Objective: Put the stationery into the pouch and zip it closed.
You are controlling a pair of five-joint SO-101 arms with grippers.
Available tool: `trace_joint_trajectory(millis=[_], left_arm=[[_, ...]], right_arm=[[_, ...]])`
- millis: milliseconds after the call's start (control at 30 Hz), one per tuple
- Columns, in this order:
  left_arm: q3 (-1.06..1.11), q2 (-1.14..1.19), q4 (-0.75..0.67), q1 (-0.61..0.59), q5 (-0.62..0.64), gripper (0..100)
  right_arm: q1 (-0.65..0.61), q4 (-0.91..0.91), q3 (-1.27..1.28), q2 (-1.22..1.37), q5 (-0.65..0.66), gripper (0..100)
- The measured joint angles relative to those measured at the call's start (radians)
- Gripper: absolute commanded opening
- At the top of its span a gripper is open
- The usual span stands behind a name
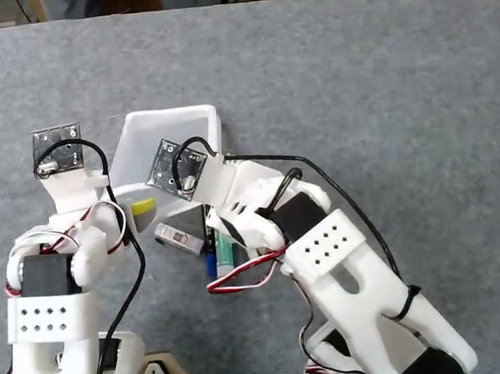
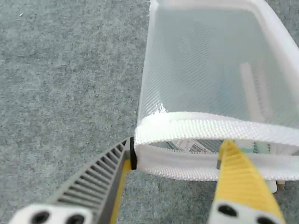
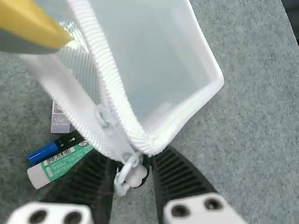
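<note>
pouch point(image 1: 163, 133) — likely soft, light, floppy mesh | best held by stiffer zip rim point(image 2: 205, 123) | left gripper point(image 2: 177, 149) spread astride near rim | right gripper point(image 3: 133, 158) pinching zip pull point(image 3: 131, 175)

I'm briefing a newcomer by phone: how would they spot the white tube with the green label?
Find the translucent white mesh pouch on the grey felt table. By its zippered mouth lie three items. Yours is the white tube with the green label, next to a blue-and-black pen and a small pale rectangular block.

Pouch point(image 2: 205, 70) translucent woven mesh plastic; zip tape point(image 3: 105, 79) white cloth; table cover point(image 1: 380, 73) grey felt, matt, rough.
</note>
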Motion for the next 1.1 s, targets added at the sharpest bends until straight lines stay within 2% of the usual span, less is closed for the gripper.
trace_joint_trajectory(millis=[100, 233, 533, 833, 933, 1100], left_arm=[[0.038, 0.0, -0.044, -0.006, -0.002, 28], [0.086, 0.002, -0.127, -0.071, -0.052, 25], [0.094, 0.002, -0.172, -0.094, -0.123, 2], [0.095, 0.003, -0.173, -0.094, -0.123, 3], [0.066, 0.003, -0.132, -0.094, -0.114, 3], [-0.11, 0.003, 0.063, -0.081, -0.061, 3]], right_arm=[[0.0, 0.032, -0.031, 0.0, 0.0, 1.2], [-0.003, 0.063, -0.055, 0.0, 0.0, 1.2], [-0.005, 0.064, -0.055, 0.002, 0.002, 1.2], [-0.006, 0.064, -0.055, 0.002, 0.002, 1.2], [-0.006, 0.064, -0.055, 0.002, 0.002, 1.2], [-0.005, 0.064, -0.092, 0.002, -0.049, 1.2]])
